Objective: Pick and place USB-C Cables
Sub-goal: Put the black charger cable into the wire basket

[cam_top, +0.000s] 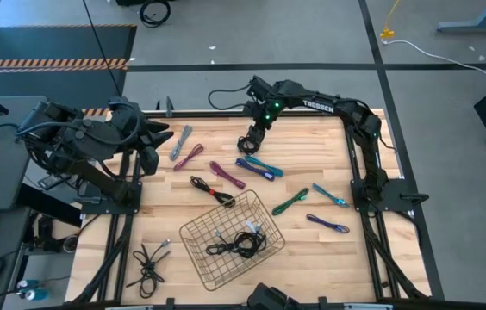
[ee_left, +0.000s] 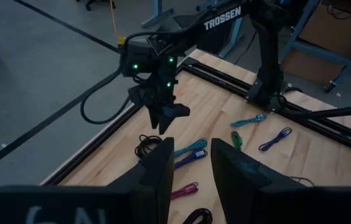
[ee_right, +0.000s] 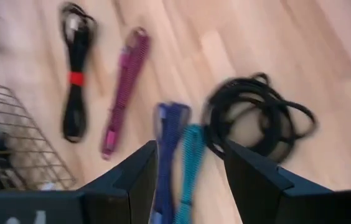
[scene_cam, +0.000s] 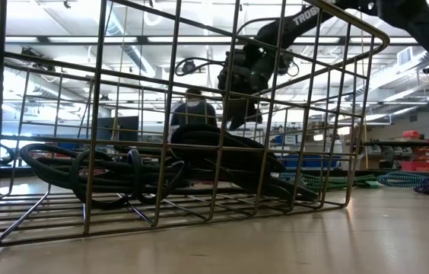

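Observation:
Short bundled USB-C cables lie across the wooden table: a grey one (cam_top: pixel 181 142), a magenta one (cam_top: pixel 189 157), a purple one (cam_top: pixel 226 174), a black one with a red tie (cam_top: pixel 211 189), a blue one (cam_top: pixel 256 169) beside a teal one (cam_top: pixel 267 164), a green one (cam_top: pixel 290 202) and others. A loose black coil (cam_top: pixel 247 143) lies near the far edge. My right gripper (cam_top: pixel 256 131) hovers open just above that coil, empty; in the right wrist view my right gripper (ee_right: pixel 188 168) frames the blue cable (ee_right: pixel 168 134) and the teal cable (ee_right: pixel 191 152), with the black coil (ee_right: pixel 259 121) beside them. My left gripper (ee_left: pixel 191 168) waits open at the table's left edge.
A wire mesh basket (cam_top: pixel 193 245) stands near the table's near edge with black cables (cam_top: pixel 245 243) inside; in the low view its mesh (scene_cam: pixel 306 114) fills the frame. Another black bundle (cam_top: pixel 150 263) lies at the near left. A person (scene_cam: pixel 193 108) sits beyond the table.

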